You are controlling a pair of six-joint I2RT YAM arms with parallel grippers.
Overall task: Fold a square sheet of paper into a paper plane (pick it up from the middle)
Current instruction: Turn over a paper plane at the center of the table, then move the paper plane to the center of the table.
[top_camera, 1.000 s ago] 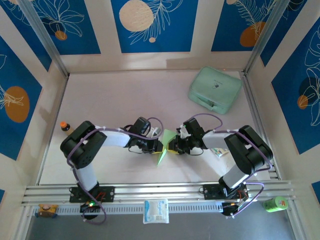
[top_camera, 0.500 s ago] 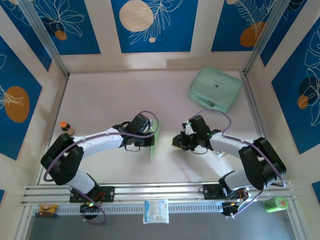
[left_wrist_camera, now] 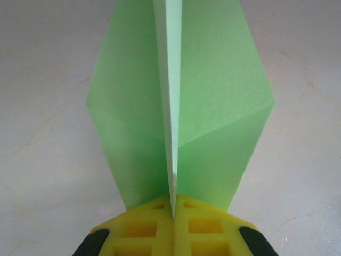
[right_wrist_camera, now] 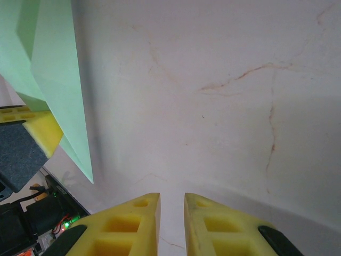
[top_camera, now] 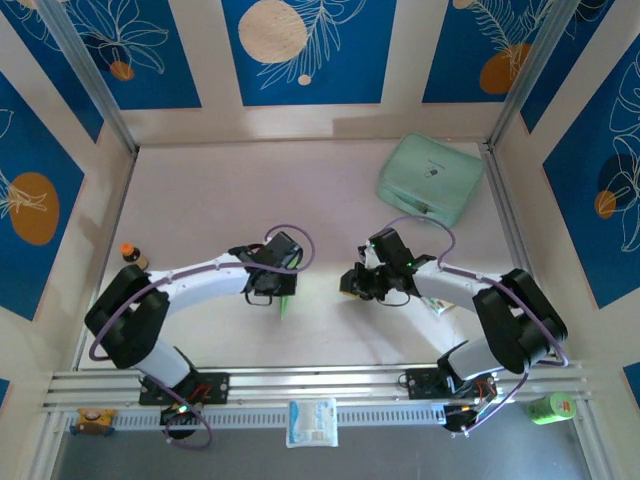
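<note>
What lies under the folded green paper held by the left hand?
Pale tabletop shows around the paper plane, which is pinched in the shut left hand. The patch directly beneath the paper is covered.

The left arm [top_camera: 200,278] and right arm [top_camera: 450,285] share one build: white shells over the long links, bulky black housings at the joints, and a thin purple cable [top_camera: 287,232] looping alongside. Their black bases [top_camera: 185,385] sit bolted on the aluminium rail [top_camera: 320,385], small lights [top_camera: 180,409] glowing just below it. The left claw [left_wrist_camera: 173,209] and right claw [right_wrist_camera: 171,205] carry yellow fingers [right_wrist_camera: 133,224] moulded with square hollows, black-backed at the outer corners.
</note>
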